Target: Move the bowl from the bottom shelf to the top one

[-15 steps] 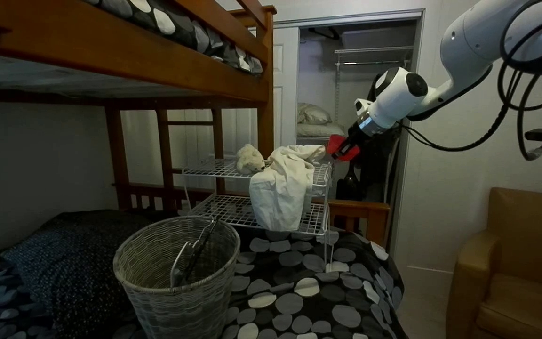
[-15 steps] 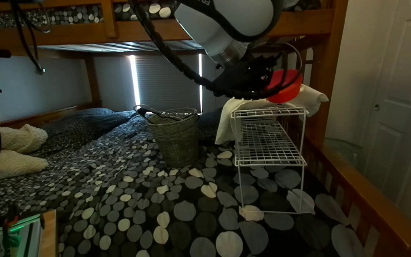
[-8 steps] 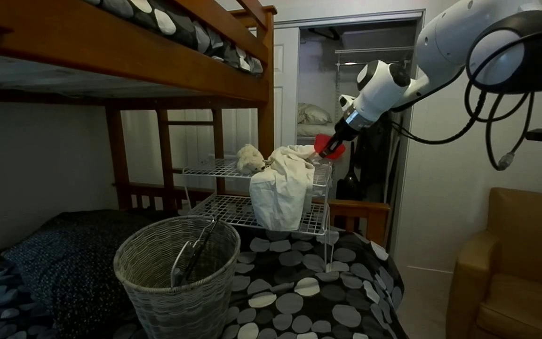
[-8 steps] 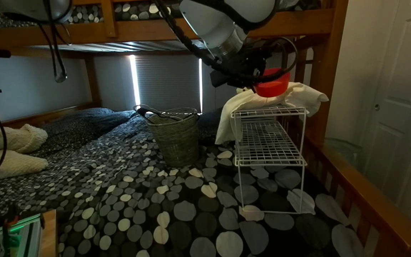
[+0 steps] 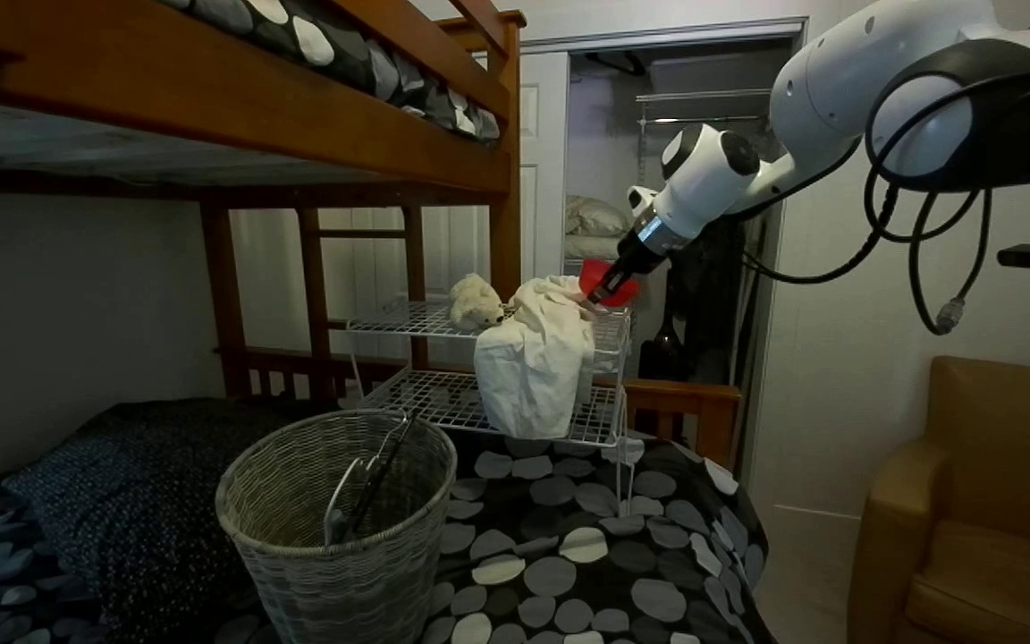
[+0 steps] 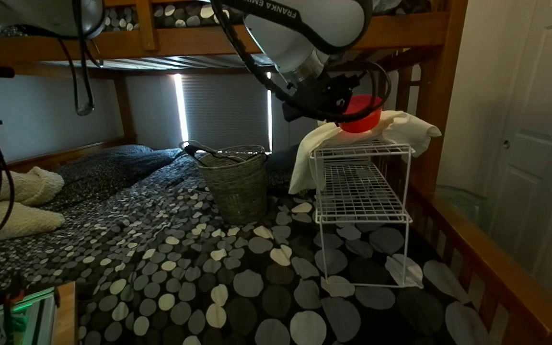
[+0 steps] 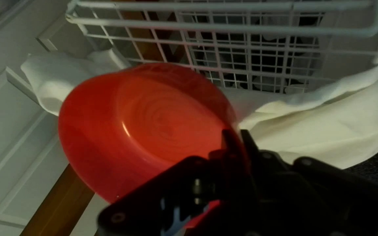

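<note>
Two fingers (image 7: 250,147) of the hand (image 7: 237,133) are pinching the bowl (image 7: 167,111) by its wall, one sitting inside and one outside, probably because that thin edge is offering the easiest hold. In both exterior views the bowl is showing above the top shelf (image 6: 362,152), presumably for setting down there; whether it is touching the white cloth (image 5: 533,385) is not showing clearly. That cloth is draping over the top shelf, perhaps making an uneven seat. The bowl is looking red, round and smooth, faint rings circling its bottom.
</note>
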